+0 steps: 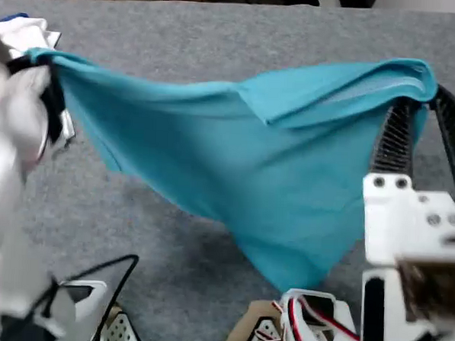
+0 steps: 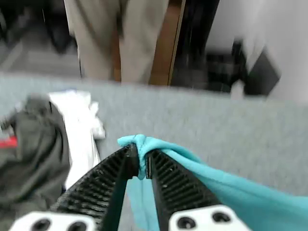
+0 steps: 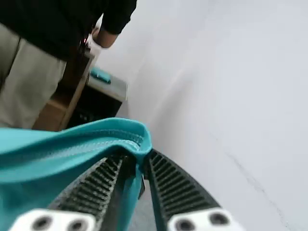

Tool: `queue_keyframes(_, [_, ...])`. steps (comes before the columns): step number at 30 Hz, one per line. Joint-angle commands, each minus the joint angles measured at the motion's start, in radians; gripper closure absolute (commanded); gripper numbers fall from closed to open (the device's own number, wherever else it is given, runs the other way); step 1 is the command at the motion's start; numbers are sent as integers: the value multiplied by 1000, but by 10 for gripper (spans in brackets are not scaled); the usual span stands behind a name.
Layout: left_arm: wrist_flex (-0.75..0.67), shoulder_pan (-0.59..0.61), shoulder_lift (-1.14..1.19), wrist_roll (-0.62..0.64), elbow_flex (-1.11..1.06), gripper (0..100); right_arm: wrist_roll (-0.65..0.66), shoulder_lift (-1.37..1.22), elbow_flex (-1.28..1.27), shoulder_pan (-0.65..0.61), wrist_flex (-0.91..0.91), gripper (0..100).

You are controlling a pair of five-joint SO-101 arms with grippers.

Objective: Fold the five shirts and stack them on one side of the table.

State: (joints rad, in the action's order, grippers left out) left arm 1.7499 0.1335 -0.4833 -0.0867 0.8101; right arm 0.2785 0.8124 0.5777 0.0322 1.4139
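A teal shirt [image 1: 251, 156] hangs stretched in the air above the grey table [image 1: 170, 236], held by both arms. At the left of the high view my left gripper [image 1: 43, 68] is shut on one corner of it; the left wrist view has that bunched corner [image 2: 139, 147] pinched between the black fingers [image 2: 166, 180]. My right gripper [image 1: 424, 89] at the upper right is shut on the opposite hem, and the right wrist view has the teal hem [image 3: 120, 139] clamped between its fingers [image 3: 168, 185]. The shirt's middle sags towards the table.
A pile of white and dark shirts [image 1: 21, 37] lies at the table's far left corner, with a dark garment [image 2: 33, 149] and a white one [image 2: 77, 125] in the left wrist view. Arm bases [image 1: 304, 320] stand along the near edge. A person [image 2: 115, 38] stands beyond the table.
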Motion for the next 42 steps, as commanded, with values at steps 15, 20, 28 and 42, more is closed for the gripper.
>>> queue_keyframes(15, [8, 12, -257, -54, 87, 981, -72, -8, 203, 22, -2, 993])
queue_keyframes(20, [-55, 8, -219, -46, 21, 980, -72, -50, 120, 22, -80, 993])
queue_keyframes(28, [-259, 11, -179, -44, -273, 980, -72, -185, -105, 15, -301, 993])
queue_keyframes(42, [-1235, 5, -177, 69, -1507, 980, -64, -648, -740, -1, -944, 992])
